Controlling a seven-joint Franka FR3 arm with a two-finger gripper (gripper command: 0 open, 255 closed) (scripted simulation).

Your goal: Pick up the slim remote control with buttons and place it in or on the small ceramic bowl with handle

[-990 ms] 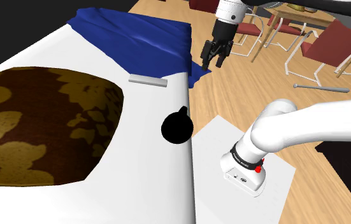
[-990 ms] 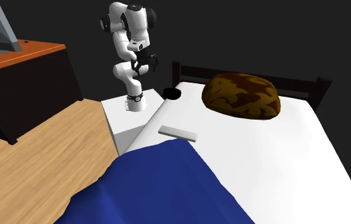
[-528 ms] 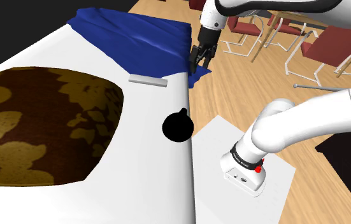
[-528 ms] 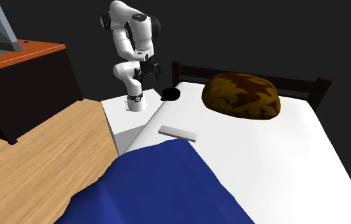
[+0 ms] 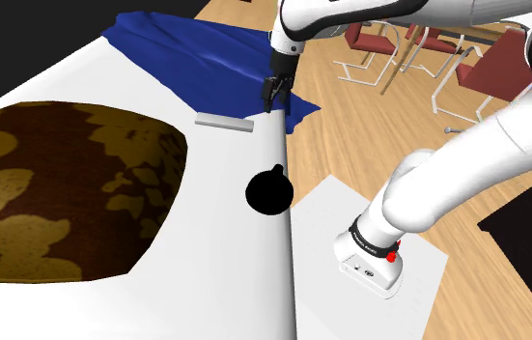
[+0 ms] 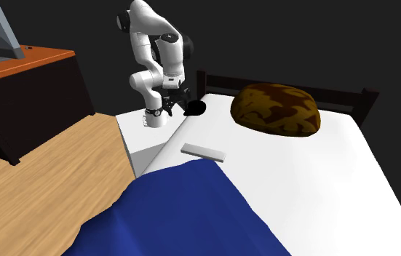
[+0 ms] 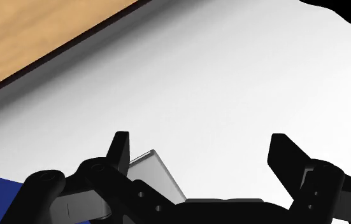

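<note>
White bed (image 5: 80, 280), blue blanket (image 5: 206, 53) at upper centre of shoulder view, wood floor (image 5: 370, 126) to the right. Slim grey remote (image 5: 224, 122) flat on sheet, just below blanket. Black handled bowl (image 5: 270, 192) at bed edge, mid-frame. Tool (image 5: 273, 97) hangs just right of remote, fingers wide apart, empty.

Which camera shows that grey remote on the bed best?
The second exterior view: the remote lies whole and unobstructed. The shoulder view shows it whole too, near the tool. The wrist view shows one end, partly hidden by the tool.
</note>
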